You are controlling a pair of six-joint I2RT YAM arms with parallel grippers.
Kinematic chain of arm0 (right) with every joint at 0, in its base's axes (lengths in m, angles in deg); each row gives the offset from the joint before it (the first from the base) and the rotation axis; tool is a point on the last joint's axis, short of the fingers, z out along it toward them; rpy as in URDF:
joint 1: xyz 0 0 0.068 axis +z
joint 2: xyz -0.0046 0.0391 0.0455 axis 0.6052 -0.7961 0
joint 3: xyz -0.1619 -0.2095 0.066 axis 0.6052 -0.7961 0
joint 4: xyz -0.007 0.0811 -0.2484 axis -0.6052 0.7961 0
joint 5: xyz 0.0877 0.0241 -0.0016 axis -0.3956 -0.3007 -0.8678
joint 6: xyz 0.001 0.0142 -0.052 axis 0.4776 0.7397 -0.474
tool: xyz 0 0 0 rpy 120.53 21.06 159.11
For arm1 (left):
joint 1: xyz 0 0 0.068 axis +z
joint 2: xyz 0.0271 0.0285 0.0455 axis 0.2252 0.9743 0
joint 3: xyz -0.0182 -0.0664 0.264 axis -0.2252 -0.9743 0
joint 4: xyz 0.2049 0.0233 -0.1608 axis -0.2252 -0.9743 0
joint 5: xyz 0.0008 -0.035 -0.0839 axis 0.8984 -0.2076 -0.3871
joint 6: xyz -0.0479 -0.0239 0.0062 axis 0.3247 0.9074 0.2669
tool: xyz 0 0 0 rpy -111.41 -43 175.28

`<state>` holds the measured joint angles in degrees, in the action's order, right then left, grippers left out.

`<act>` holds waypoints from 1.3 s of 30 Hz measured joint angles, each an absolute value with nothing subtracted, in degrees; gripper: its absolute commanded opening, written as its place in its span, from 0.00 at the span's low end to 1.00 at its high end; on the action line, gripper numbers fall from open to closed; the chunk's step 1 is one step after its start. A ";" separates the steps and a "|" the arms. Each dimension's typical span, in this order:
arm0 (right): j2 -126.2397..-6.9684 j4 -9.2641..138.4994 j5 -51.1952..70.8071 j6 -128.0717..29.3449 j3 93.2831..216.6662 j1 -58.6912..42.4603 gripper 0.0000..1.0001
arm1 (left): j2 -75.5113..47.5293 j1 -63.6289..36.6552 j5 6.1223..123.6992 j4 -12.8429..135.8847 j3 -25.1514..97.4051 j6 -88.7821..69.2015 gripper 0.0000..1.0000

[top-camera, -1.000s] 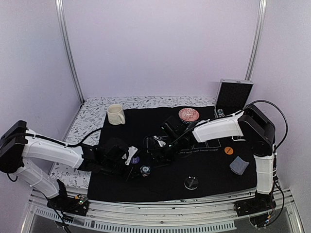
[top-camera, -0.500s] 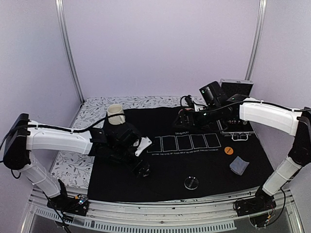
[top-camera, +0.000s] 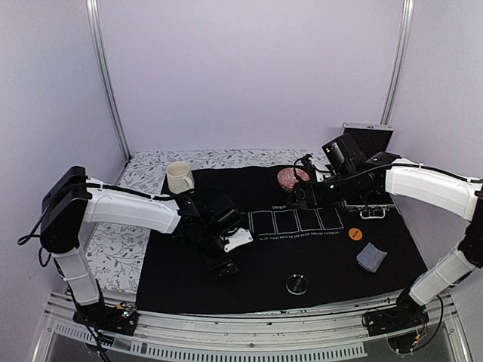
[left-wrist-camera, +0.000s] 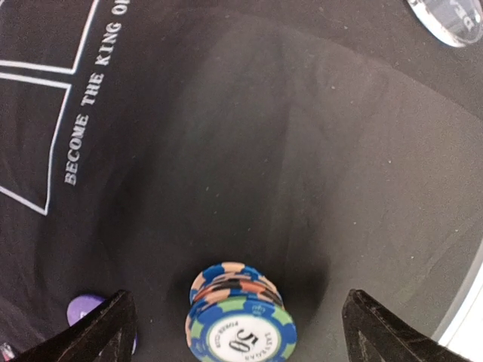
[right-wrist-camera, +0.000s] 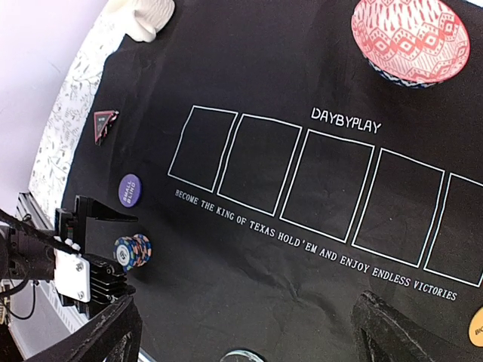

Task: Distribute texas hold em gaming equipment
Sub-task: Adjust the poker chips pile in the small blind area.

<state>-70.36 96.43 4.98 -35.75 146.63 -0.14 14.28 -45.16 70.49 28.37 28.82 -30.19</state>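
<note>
The left tool [left-wrist-camera: 240, 323] is opened wide and nothing is gripped by it. A small stack of striped poker chips [right-wrist-camera: 133, 251] is stood on the black mat [top-camera: 264, 275] between its two fingers [left-wrist-camera: 113, 328], and a gap is seen on either side, so the stack is not touched. A purple disc [right-wrist-camera: 130, 188] is laid just beside that stack, and a red-edged black triangle [right-wrist-camera: 104, 125] is placed further back, near the mat's left border.

The right tool [right-wrist-camera: 253, 330] is likewise spread fully and is held empty above the row of printed card outlines, close to the red patterned bowl [right-wrist-camera: 410, 40].

Nearer the right side of the counter [top-camera: 139, 185], a clear disc [top-camera: 297, 284], an orange disc [top-camera: 355, 234] and a few grey-blue-backed cards [top-camera: 371, 257] are laid on the mat, well apart from both tools. A cream mug [top-camera: 179, 177] is set at the mat's far left corner.
</note>
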 measured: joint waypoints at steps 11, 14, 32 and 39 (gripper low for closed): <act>-71.17 96.60 5.09 -37.65 146.43 -0.14 0.99 | 16.95 -44.85 71.57 26.05 29.50 -33.47 0.66; -71.45 96.60 5.11 -37.83 146.39 -0.14 0.99 | 17.12 -44.66 71.87 26.14 29.76 -33.75 0.60; -71.45 96.62 5.26 -38.29 146.32 -0.14 0.99 | 18.08 -44.15 72.35 27.54 29.82 -33.75 0.59; -71.45 96.62 5.44 -38.46 146.32 -0.14 0.99 | 18.11 -44.18 72.31 28.22 29.80 -33.66 0.33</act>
<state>-71.45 96.62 5.44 -38.46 146.32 -0.14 18.11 -44.18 72.31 28.22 29.80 -33.66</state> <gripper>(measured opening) 0.988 0.411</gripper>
